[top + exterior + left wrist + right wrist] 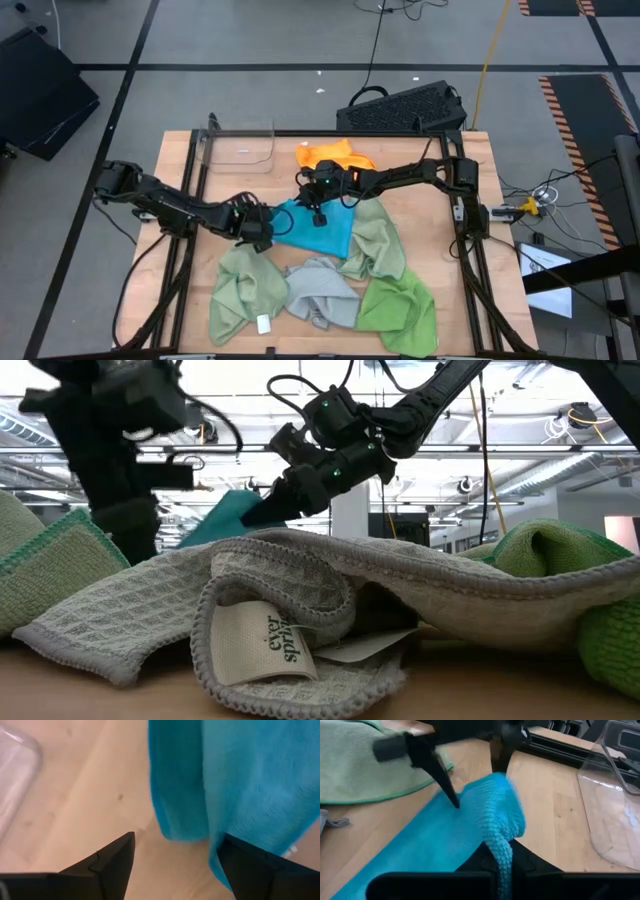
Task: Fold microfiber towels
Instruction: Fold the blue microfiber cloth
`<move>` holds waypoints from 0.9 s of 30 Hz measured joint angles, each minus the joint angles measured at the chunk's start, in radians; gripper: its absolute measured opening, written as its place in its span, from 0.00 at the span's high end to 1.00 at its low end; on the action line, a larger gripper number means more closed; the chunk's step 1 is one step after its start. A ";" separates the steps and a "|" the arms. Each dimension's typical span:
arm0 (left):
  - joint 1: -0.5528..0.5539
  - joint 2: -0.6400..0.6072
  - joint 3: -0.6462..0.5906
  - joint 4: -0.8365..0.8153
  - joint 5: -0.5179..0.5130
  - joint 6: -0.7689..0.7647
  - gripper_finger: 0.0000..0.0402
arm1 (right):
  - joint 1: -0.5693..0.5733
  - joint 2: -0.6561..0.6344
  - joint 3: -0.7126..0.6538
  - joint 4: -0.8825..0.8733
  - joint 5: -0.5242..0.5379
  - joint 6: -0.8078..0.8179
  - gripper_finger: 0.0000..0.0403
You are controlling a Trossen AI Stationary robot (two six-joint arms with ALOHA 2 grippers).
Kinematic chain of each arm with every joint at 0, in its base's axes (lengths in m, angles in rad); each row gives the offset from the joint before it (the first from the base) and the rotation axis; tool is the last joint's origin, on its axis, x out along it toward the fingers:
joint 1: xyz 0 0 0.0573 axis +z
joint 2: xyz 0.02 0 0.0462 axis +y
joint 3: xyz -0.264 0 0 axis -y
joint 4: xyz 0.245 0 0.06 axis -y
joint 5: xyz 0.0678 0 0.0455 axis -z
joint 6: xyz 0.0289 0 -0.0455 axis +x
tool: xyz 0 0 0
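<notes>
blue towel: bright blue cloth (320, 228) mid-table, between the 2 grippers; far edge lifted off the table (180, 150), rest lying on the wood
right gripper: (316, 213) at the blue towel's far edge; jaws pressed together, pinching a fold of blue cloth that sticks up between the fingers in the right wrist view
left gripper: (262, 229) just beside the blue towel's left edge, low over the table; jaws spread wide, nothing between them, 1 finger (112, 862) over bare wood, the other against the blue edge
risk 1: right pinch looks thin, on a bunched ridge and not a flat hem; judgement: a pull could slip it out and drop the edge
risk 2: left is empty, so the cloth hangs from 1 point; judgement: it will swing or twist, fold comes out skewed
risk 3: blue towel's near-right side touches or overlaps the sage towel (372, 243); judgement: dragging blue could pull sage along
risk 4: left finger sits tight on the blue edge; judgement: closing there may catch 2 layers or miss
axis: blue towel is bunched, long axis roughly from left gripper toward the table's right-near side; lifted corner points up and to the far side
other towels: orange (335, 157) far side, 2nd sage (245, 290) near left, grey (320, 292) near centre, bright green (400, 308) near right; all unfolded
also on the table: clear bin (240, 146), far left
</notes>
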 joint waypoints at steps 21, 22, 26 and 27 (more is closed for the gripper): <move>-0.010 -0.199 -0.122 0.221 0.052 0.202 0.97 | 0.002 -0.090 0.000 -0.053 -0.002 -0.020 1.00; -0.018 -0.232 -0.105 0.205 0.034 0.214 0.98 | 0.004 -0.101 0.000 -0.052 -0.002 -0.019 1.00; -0.044 -0.360 -0.023 0.070 -0.084 0.286 0.98 | 0.009 -0.154 -0.001 -0.017 -0.001 -0.022 1.00; -0.050 -0.384 0.001 0.037 -0.123 0.305 0.97 | 0.009 -0.168 -0.001 0.002 -0.001 -0.022 1.00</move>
